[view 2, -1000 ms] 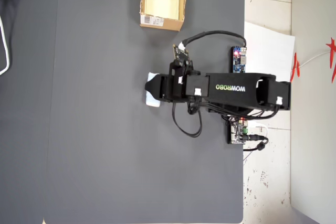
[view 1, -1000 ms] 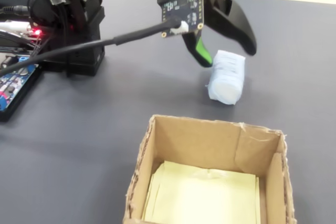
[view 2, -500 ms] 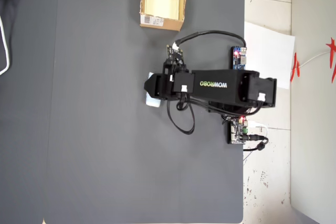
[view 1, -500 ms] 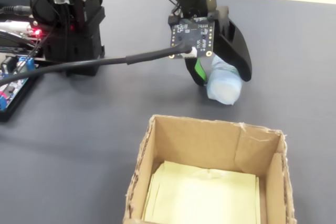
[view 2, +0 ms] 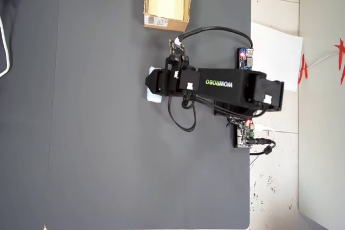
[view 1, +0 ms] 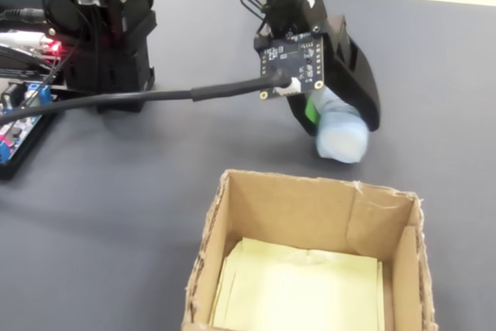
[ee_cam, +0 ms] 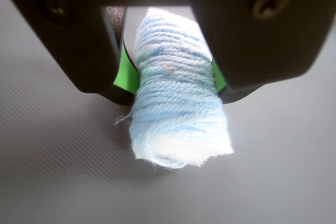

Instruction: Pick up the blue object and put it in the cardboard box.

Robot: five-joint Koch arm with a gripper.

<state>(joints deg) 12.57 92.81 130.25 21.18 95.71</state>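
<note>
The blue object is a pale blue ribbed yarn roll, and my gripper is shut on it, one green-padded jaw pressing each side. In the fixed view the blue object pokes out below the black gripper, very low over the dark mat; whether it touches the mat I cannot tell. The cardboard box stands open in front of it, with a pale yellow floor and nothing inside. From overhead the box lies at the top of the mat and the roll shows only partly under the gripper.
The arm's black base and a thick cable occupy the left of the fixed view, with electronics boards at the far left edge. In the overhead view the mat's right edge borders a white floor.
</note>
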